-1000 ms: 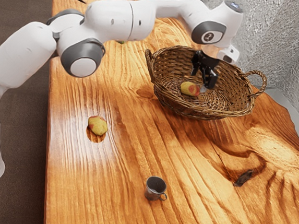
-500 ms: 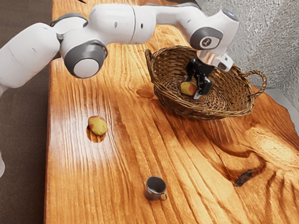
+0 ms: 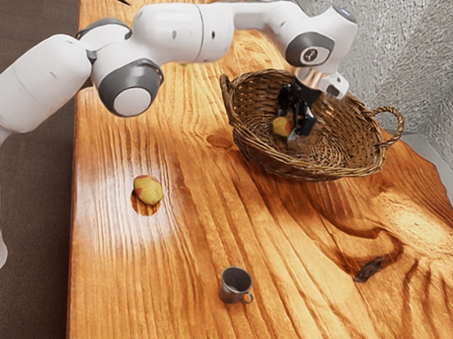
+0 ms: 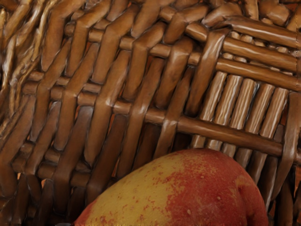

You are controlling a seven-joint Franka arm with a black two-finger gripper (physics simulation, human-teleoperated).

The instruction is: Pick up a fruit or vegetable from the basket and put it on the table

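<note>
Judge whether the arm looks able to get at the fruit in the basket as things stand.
Probably yes: the gripper is inside the basket, at the red-and-yellow fruit, and the open top leaves the way free.

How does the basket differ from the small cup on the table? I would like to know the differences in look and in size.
The basket is much larger than the cup. The basket is woven and brown; the cup is smooth and grey. The basket has two handles, the cup only one. Both stand upright, open at the top, on the table.
</note>
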